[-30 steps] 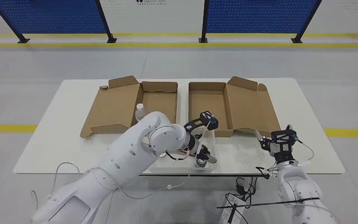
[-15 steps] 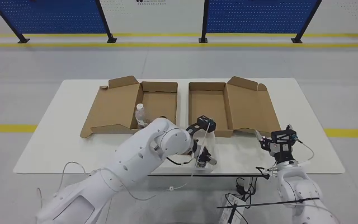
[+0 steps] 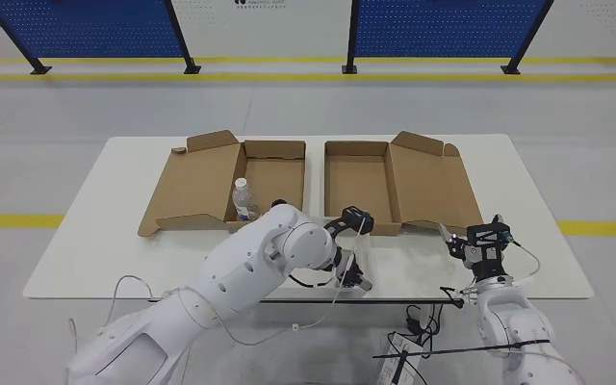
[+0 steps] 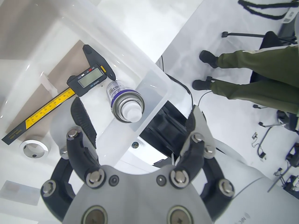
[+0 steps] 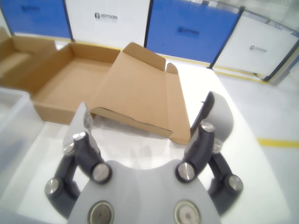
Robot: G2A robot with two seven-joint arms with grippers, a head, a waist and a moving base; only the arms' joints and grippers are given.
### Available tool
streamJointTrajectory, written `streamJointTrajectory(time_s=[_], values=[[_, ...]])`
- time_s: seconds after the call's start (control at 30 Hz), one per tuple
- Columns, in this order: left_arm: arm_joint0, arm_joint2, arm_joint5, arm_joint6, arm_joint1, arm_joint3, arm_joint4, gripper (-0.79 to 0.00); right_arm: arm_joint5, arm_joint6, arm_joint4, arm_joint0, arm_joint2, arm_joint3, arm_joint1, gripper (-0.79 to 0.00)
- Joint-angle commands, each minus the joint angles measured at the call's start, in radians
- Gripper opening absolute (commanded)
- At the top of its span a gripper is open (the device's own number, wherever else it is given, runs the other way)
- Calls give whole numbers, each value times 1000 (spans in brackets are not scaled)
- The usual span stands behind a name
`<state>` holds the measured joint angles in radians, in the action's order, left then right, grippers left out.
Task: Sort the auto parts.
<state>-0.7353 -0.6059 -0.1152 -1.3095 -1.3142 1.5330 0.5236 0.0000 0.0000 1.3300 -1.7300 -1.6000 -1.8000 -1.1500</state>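
Spray can (image 4: 127, 103), purple-banded label too tiny to read, sits in a corner of the clear bin (image 4: 121, 47) beside a caliper (image 4: 90, 81), just ahead of the spread left jaws. Right jaws spread too, over the table (image 5: 245, 164).

Right gripper (image 5: 147, 103) high over white table (image 5: 236, 169), fingers (image 5: 80, 122) spread wide, nothing between them. Straight ahead of claw: open cardboard box (image 5: 74, 80), brown, shallow. Its lid (image 5: 144, 94) folded out flat toward claw, free edge lying on table just ahead of fingertips. Second cardboard box (image 5: 21, 52) farther out, beyond first. Off to side by metal-faced finger: blurred pale tub (image 5: 11, 103), probably clear plastic. Far beyond table: blue and white fence panels (image 5: 191, 24), yellow floor line (image 5: 278, 142).
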Motion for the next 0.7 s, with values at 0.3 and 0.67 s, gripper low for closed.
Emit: streamJointTrajectory(time_s=[0.3, 0.67], values=[[6, 14, 7, -8, -10, -34, 3, -49, 0, 0, 0, 0, 0, 0, 0, 0], [18, 30, 15, -11, -24, -82, 3, -114, 0, 0, 0, 0, 0, 0, 0, 0]])
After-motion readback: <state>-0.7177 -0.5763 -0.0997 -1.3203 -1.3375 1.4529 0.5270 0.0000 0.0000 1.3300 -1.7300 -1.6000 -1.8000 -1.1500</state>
